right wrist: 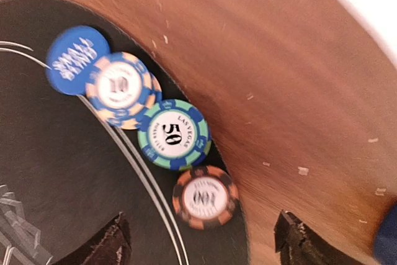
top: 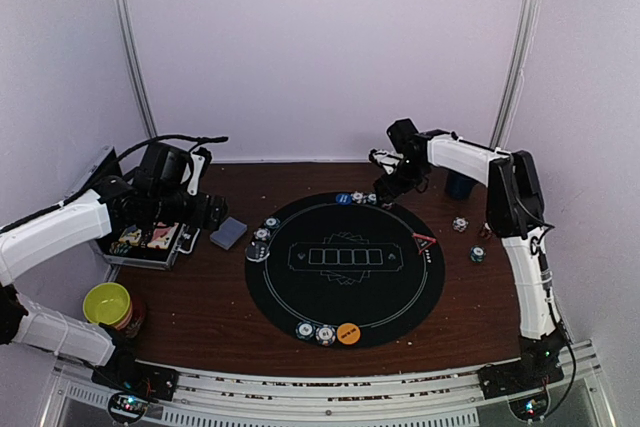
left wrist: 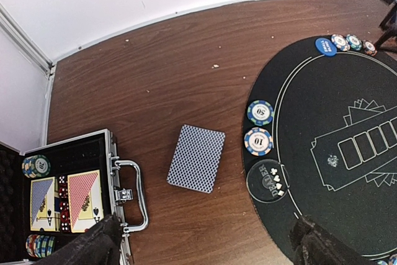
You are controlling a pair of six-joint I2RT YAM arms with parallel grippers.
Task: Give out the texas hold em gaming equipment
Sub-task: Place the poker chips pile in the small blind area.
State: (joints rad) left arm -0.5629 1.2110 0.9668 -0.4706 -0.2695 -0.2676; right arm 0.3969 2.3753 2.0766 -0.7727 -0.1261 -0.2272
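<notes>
Stake row: a blue round plastic button [right wrist: 75,59] and three striped round poker chips [right wrist: 173,134] curve edge to edge along the far edge of the round black felt mat [top: 400,297], which reads as one seat's share.
Right gripper [right wrist: 200,228]: your jaws stand spread and empty above that far edge. The orange-and-black chip [right wrist: 205,197] at the row's end lies under the gap between the fingertips, apparently untouched.
Left gripper [left wrist: 205,246]: spread wide, holding nothing, over the tabletop's left side.
Card deck: the grey-blue-backed stack of playing cards [left wrist: 196,157] lies flat on bare wood just ahead of that gripper, between the open metal case [left wrist: 74,156] and the mat's left edge, so you can likely reach it next.
Other seats: chip pairs [top: 262,235] with a button sit at the mat's left and near edges, and a red triangle marker [top: 424,241] at its right edge.
Loose chips [top: 460,224]: three lie off the mat toward the tabletop's right edge, probably undealt.
</notes>
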